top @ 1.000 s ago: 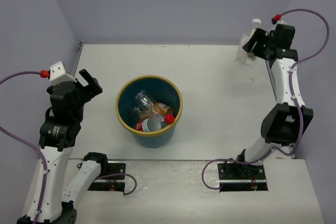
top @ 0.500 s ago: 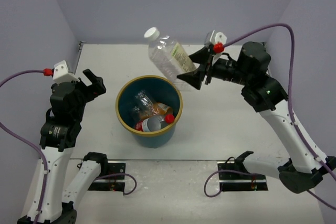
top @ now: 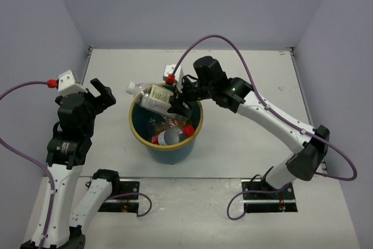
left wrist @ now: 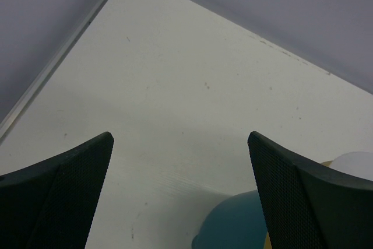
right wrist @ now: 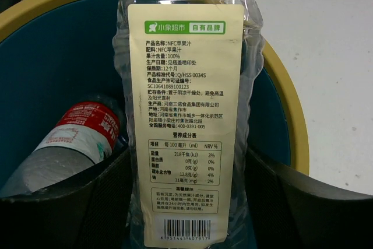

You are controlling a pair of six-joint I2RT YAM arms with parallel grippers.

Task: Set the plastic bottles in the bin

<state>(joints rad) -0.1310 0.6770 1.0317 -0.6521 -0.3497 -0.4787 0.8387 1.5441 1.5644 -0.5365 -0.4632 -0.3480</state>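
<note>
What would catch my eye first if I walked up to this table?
Most striking is the clear bottle with a cream label, gripped by the right end effector over the far rim of the teal bin at the centre. Other bottles already lie inside the bin. At the left, the left end effector hangs open and empty.

Soft, even overhead light keeps all views but the dim left wrist one bright and flat. The bin [top: 169, 151] throws only a faint shadow on the table [top: 128, 68]. Print on the bottle [right wrist: 186, 115] is sharp; the fingers [left wrist: 58, 196] of the left claw [left wrist: 179, 136] look slightly soft.
</note>
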